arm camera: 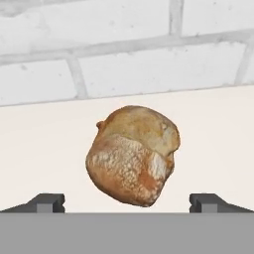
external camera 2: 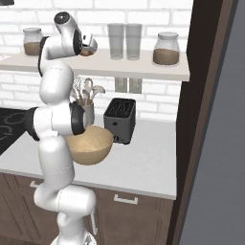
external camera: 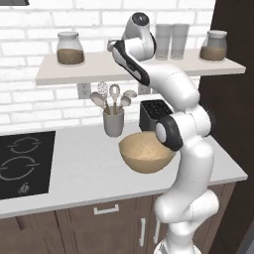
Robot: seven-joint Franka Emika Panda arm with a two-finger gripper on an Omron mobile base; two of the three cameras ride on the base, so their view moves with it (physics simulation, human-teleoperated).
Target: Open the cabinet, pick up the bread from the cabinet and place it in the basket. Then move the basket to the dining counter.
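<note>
Two dark fingers (arm camera: 49, 202) rise at the bottom corners of the hand view, spread wide apart and holding nothing. Between them, a little farther on, the bread (arm camera: 133, 155) sits on the pale shelf (arm camera: 218, 139), in front of a white brick wall (arm camera: 124, 44). It is a golden-brown roll with a floury, cracked crust, and neither finger touches it.

From the right base view the gripper (external camera 2: 88, 46) is up at shelf height, pointing toward the wall, with a bit of brown bread (external camera 2: 86, 52) just showing at its tip. In the left base view the gripper (external camera: 112, 46) reaches over the shelf (external camera: 69, 72) from behind the arm's upper links.

On the shelf stand a jar (external camera: 69, 48) with brown filling at the left, two clear glasses (external camera: 171, 40) near the middle, and a second jar (external camera: 214, 46) at the right end.

Below, on the white desk (external camera: 84, 168), the basket (external camera: 145, 152) sits near the front edge, tan outside with a speckled pale inside, partly hidden by the arm. Behind it are a grey utensil cup (external camera: 113, 120) holding spoons and a whisk, and a black toaster (external camera 2: 119, 119) just beside it. A black cooktop (external camera: 25, 163) is set into the desk at the left. Dark drawers (external camera: 106, 221) with pale handles run under the desk.
</note>
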